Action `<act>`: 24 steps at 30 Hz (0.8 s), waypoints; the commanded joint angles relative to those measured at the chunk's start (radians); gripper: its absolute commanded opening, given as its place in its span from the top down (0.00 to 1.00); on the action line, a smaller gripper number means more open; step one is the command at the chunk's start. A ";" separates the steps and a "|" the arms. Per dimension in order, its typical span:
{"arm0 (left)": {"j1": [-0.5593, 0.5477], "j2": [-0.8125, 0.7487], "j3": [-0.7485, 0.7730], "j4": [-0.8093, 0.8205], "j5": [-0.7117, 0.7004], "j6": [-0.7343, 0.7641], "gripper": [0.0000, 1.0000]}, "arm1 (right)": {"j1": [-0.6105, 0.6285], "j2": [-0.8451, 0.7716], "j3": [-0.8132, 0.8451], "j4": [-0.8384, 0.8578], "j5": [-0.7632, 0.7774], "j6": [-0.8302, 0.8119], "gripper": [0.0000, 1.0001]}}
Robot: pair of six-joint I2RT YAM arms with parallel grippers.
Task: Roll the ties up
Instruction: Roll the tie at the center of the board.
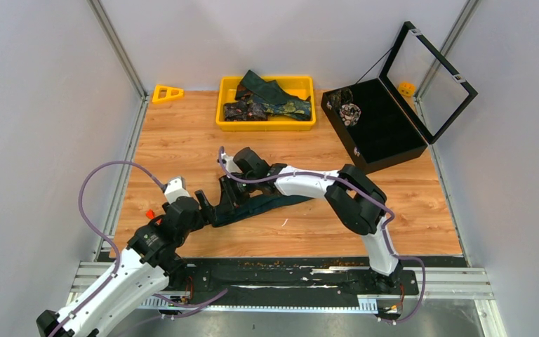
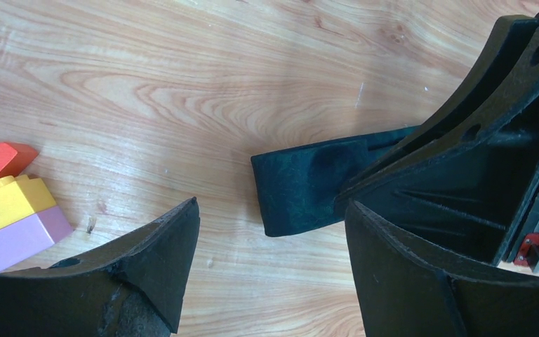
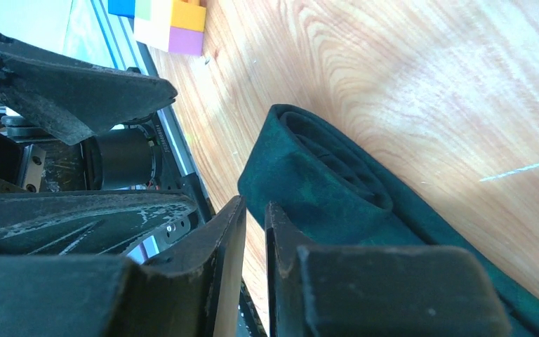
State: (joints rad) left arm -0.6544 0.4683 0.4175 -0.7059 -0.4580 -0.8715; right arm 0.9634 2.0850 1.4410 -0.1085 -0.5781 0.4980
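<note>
A dark teal-green tie lies on the wooden table, its near end folded over into a loose loop. That end also shows in the left wrist view. My right gripper is low over this end, its jaws nearly together with bare wood in the slit; the tie lies just beside one finger, not between them. My left gripper is open and empty, facing the tie's end from the left. Several patterned ties lie in the yellow tray.
The yellow tray stands at the back centre. A black case with its clear lid raised stands back right, with a rolled tie inside. Toy blocks lie by the left edge. A yellow triangle piece lies back left.
</note>
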 commanded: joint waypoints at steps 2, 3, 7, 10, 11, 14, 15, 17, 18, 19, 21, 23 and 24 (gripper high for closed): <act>-0.004 -0.008 -0.015 0.035 -0.025 -0.018 0.18 | -0.029 -0.014 0.027 0.020 0.009 -0.010 0.83; -0.004 -0.008 -0.017 0.036 -0.025 -0.018 0.18 | -0.030 -0.008 0.025 0.019 0.015 -0.012 0.83; -0.004 -0.005 -0.030 0.050 -0.022 -0.018 0.18 | -0.034 0.023 0.010 0.019 0.026 -0.018 0.84; -0.005 -0.001 -0.045 0.067 -0.013 -0.019 0.19 | -0.035 0.032 -0.010 0.028 0.035 -0.019 0.84; -0.004 0.001 -0.051 0.073 -0.013 -0.021 0.19 | -0.036 0.034 -0.016 0.031 0.036 -0.020 0.84; -0.004 0.001 -0.077 0.105 -0.003 -0.028 0.20 | -0.038 0.038 -0.036 0.037 0.045 -0.024 0.85; -0.003 0.000 -0.088 0.120 0.003 -0.027 0.20 | -0.041 0.038 -0.043 0.040 0.047 -0.024 0.85; -0.003 0.000 -0.108 0.152 0.014 -0.027 0.20 | -0.045 0.034 -0.060 0.048 0.048 -0.024 0.85; -0.003 0.000 -0.121 0.168 0.019 -0.026 0.20 | -0.047 0.032 -0.068 0.054 0.050 -0.022 0.85; -0.004 -0.001 -0.131 0.183 0.025 -0.027 0.20 | -0.049 0.031 -0.077 0.059 0.051 -0.022 0.85; -0.003 0.002 -0.145 0.201 0.032 -0.037 0.21 | -0.051 0.025 -0.093 0.070 0.050 -0.020 0.85; -0.002 0.009 -0.159 0.217 0.035 -0.045 0.21 | -0.052 0.025 -0.101 0.074 0.050 -0.019 0.85; -0.002 0.011 -0.164 0.229 0.039 -0.049 0.21 | -0.053 0.024 -0.104 0.076 0.050 -0.020 0.85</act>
State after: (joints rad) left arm -0.6540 0.4686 0.2676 -0.5694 -0.4259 -0.8894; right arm 0.9154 2.1120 1.3674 -0.0463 -0.5488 0.4961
